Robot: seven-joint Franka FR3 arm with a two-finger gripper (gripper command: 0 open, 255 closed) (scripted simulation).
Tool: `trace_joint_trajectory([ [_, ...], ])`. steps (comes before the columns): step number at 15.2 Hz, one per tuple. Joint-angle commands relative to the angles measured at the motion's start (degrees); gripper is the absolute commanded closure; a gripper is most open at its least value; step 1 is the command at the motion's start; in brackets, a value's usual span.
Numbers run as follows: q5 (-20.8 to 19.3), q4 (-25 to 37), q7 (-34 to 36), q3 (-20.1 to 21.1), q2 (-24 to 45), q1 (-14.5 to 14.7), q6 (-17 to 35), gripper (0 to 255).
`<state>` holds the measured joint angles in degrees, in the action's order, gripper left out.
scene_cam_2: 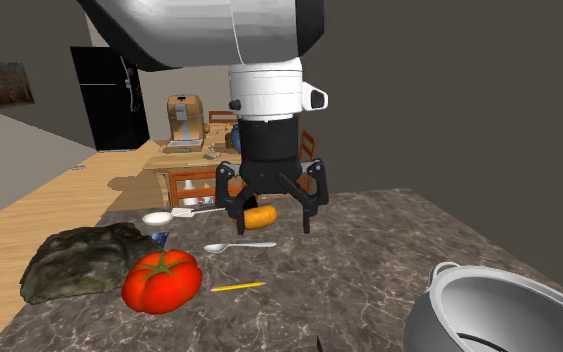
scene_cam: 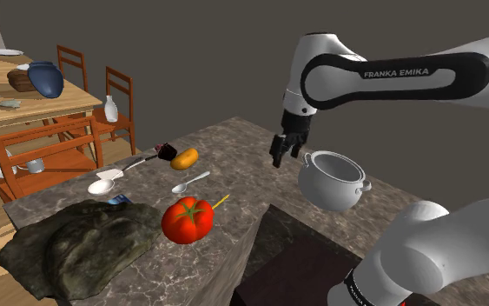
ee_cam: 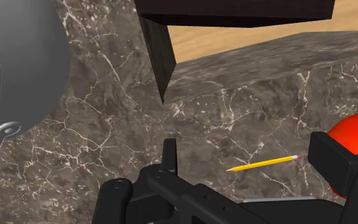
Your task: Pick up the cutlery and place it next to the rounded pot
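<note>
A metal spoon [scene_cam: 190,182] [scene_cam_2: 239,245] lies flat on the dark marble counter [scene_cam: 260,148], between an orange loaf and a red tomato. The rounded grey pot [scene_cam: 333,181] [scene_cam_2: 509,310] [ee_cam: 12,76] stands with two handles near the counter's edge by the stand. My black gripper [scene_cam: 286,158] [scene_cam_2: 269,226] [ee_cam: 250,153] hovers open above the counter, between the spoon and the pot, with nothing between its fingers. It touches neither.
A tomato [scene_cam: 188,219] [scene_cam_2: 161,281] [ee_cam: 355,137] and a yellow pencil [scene_cam: 220,202] [ee_cam: 263,164] lie near the spoon. An orange loaf [scene_cam: 184,158] and a white ladle [scene_cam: 102,185] lie on the counter's far part, and a dark lumpy heap [scene_cam: 77,243] on its near left end. A wooden dining table and chairs [scene_cam: 69,130] stand beyond.
</note>
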<state>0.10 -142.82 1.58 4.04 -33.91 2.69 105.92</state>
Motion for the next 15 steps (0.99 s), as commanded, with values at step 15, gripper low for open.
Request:
trace_joint_trajectory([
  [15, -2.7, 11.3, 7.2, 6.8, 31.9, 2.7, 26.6, 0],
])
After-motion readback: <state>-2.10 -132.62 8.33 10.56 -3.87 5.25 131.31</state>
